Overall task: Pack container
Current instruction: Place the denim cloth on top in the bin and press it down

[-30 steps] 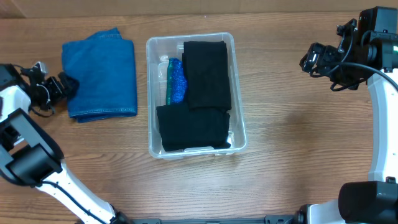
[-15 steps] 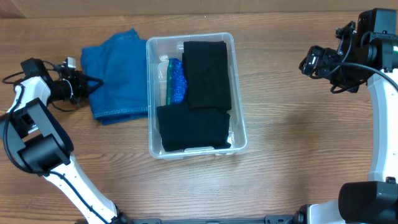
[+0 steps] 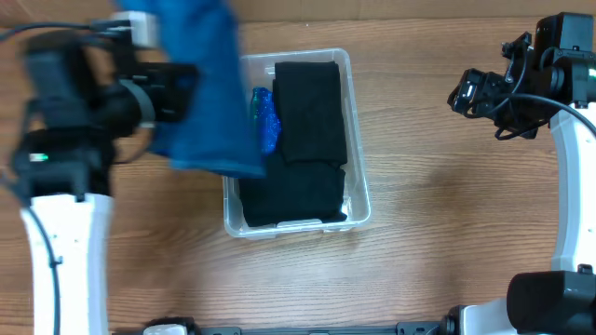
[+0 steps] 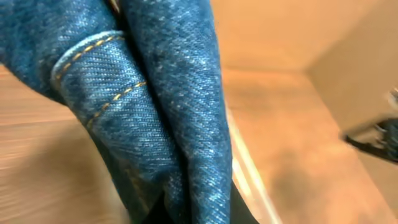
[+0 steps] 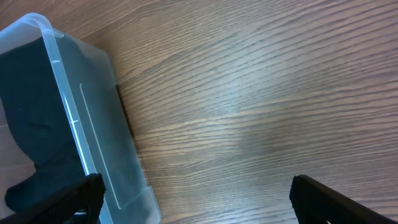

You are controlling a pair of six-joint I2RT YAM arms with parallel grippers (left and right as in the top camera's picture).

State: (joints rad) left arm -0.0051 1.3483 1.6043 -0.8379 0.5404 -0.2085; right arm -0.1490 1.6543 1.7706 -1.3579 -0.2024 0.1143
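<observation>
The clear container (image 3: 358, 177) sits mid-table and holds two folded black cloths (image 3: 310, 110), with a blue glittery item (image 3: 267, 121) along its left side. My left gripper (image 3: 189, 80) is raised and shut on a folded blue denim cloth (image 3: 209, 102). The cloth hangs over the container's left edge. In the left wrist view the denim cloth (image 4: 161, 93) fills the left half of the frame and hides the fingers. My right gripper (image 3: 470, 91) hovers open to the right of the container, which shows at the left as the container (image 5: 93, 137) in the right wrist view, beside my right gripper (image 5: 199, 199).
Bare wooden table (image 3: 447, 214) lies right of the container and in front of it. The right arm's white link (image 3: 568, 186) runs down the right edge.
My left gripper closed on the denim cloth, lifted it off the table and carried it right, over the container's left edge. The right arm has not moved.
</observation>
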